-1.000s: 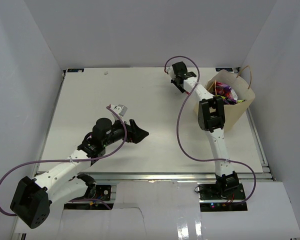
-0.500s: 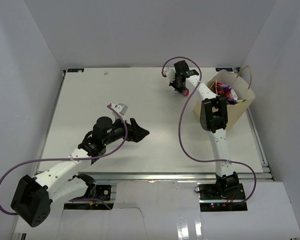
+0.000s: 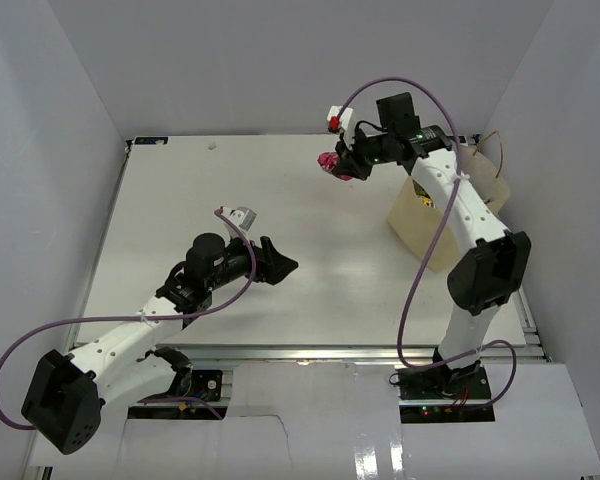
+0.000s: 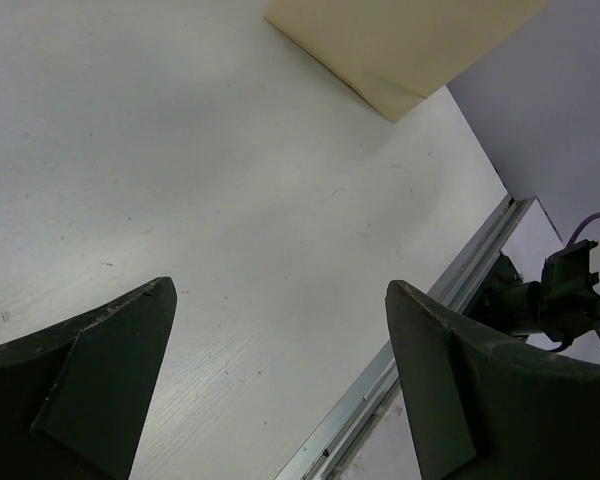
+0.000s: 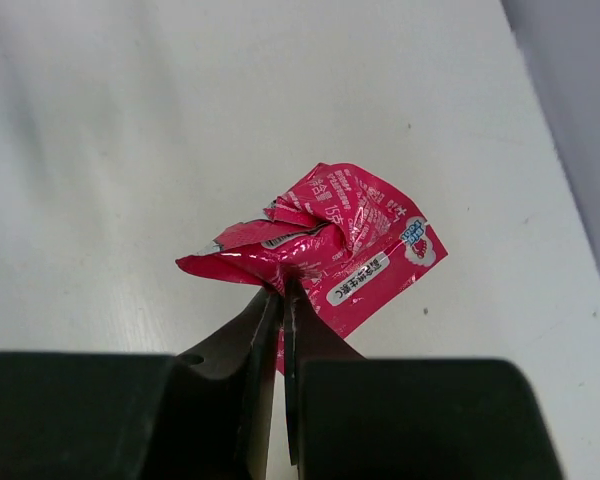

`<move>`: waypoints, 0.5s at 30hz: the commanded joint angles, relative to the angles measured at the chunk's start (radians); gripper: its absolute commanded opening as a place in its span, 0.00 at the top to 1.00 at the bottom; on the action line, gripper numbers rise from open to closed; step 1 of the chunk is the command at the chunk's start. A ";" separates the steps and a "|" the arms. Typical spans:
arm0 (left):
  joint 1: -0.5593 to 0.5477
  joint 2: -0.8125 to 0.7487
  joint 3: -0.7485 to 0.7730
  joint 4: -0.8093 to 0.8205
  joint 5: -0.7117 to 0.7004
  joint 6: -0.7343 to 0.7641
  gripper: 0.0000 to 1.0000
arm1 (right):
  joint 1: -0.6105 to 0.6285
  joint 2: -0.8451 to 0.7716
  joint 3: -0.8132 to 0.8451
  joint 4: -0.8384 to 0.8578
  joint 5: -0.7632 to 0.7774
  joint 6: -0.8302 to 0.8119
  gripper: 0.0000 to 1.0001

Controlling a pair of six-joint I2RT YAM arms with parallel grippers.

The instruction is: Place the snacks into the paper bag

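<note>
my left gripper (image 3: 283, 266), lower left of centre, gapes wide and holds nothing. further up, right of centre, my right gripper (image 5: 280, 292) is pinched tight on the small pink-red wrapper (image 5: 325, 235), just left of the paper bag (image 3: 420, 235) by the table's right edge.

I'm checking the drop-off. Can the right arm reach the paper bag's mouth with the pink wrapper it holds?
Probably yes: the right tool grips the pink wrapper just left of the paper bag, the arm's forearm passes over the bag, and nothing stands between them.
</note>
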 commanded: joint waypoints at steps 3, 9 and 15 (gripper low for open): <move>0.005 0.003 0.047 0.019 -0.003 0.027 0.04 | -0.008 -0.191 0.037 0.030 -0.169 0.096 0.92; 0.005 0.000 0.047 0.028 0.000 0.035 0.04 | -0.207 -0.308 0.117 0.142 -0.071 0.281 0.92; 0.007 -0.015 0.048 0.029 0.000 0.041 0.04 | -0.503 -0.397 -0.033 0.148 -0.066 0.395 0.92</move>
